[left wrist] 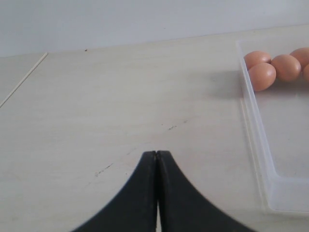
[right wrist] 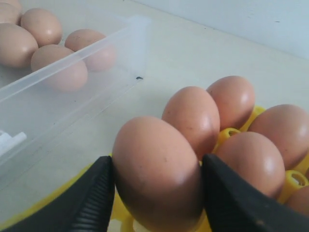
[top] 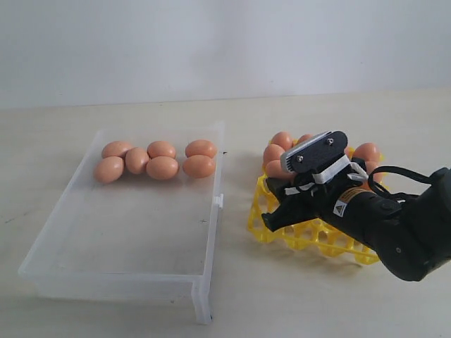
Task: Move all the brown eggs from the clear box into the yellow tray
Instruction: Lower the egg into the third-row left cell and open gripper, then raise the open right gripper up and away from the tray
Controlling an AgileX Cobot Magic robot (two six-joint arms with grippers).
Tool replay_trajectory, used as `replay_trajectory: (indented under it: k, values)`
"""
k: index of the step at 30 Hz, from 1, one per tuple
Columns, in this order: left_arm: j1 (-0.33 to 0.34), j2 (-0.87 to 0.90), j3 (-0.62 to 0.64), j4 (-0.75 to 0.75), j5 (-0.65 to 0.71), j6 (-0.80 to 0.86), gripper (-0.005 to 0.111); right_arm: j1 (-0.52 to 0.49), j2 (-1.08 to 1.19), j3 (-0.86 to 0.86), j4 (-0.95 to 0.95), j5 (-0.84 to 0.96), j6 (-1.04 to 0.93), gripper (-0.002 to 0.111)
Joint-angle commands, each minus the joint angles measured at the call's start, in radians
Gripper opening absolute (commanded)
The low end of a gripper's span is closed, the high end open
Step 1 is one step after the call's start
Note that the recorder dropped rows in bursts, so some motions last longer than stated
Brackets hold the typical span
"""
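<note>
My right gripper (right wrist: pixel 155 163) is part open around a brown egg (right wrist: pixel 157 174), one finger on each side, just above the yellow tray (right wrist: pixel 293 181). Whether the egg rests in a cup is hidden. Several brown eggs (right wrist: pixel 190 116) sit in the tray behind it. In the exterior view the right gripper (top: pixel 277 213) hangs over the left side of the yellow tray (top: pixel 310 238), which partly hides the egg between its fingers. Several eggs (top: pixel 162 167) lie at the far end of the clear box (top: pixel 113 282). My left gripper (left wrist: pixel 156 153) is shut on nothing, over bare table beside the clear box (left wrist: pixel 256 135).
The box and tray stand side by side on a pale table (top: pixel 239 296), a narrow gap between them. The latch tab (top: pixel 218 201) juts from the box wall toward the tray. A white wall (top: pixel 225 42) backs the table.
</note>
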State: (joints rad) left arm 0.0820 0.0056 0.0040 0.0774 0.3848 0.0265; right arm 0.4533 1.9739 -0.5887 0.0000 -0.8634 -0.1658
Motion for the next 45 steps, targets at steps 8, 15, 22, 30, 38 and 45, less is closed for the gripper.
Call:
replay_trajectory:
  k: [8, 15, 22, 30, 38, 45]
  values:
    - [-0.006, -0.006, -0.004, -0.007, -0.006, -0.004, 0.000, 0.000, -0.008, -0.008, 0.020, -0.049, 0.031, 0.059]
    - [-0.006, -0.006, -0.004, -0.007, -0.006, -0.004, 0.000, 0.000, -0.091, -0.008, 0.025, -0.042, 0.036, 0.059]
    - [-0.006, -0.006, -0.004, -0.007, -0.006, -0.004, 0.000, 0.000, -0.330, -0.030, 0.045, 0.189, 0.177, 0.056]
    - [-0.006, -0.006, -0.004, -0.007, -0.006, -0.004, 0.000, 0.000, -0.567, -0.077, 0.049, 0.368, 0.219, 0.014]
    - [-0.006, -0.006, -0.004, -0.007, -0.006, -0.004, 0.000, 0.000, -0.705, -0.077, 0.052, 0.405, 0.166, 0.000]
    - [-0.006, -0.006, -0.004, -0.007, -0.006, -0.004, 0.000, 0.000, -0.735, -0.077, 0.052, 0.443, 0.166, 0.000]
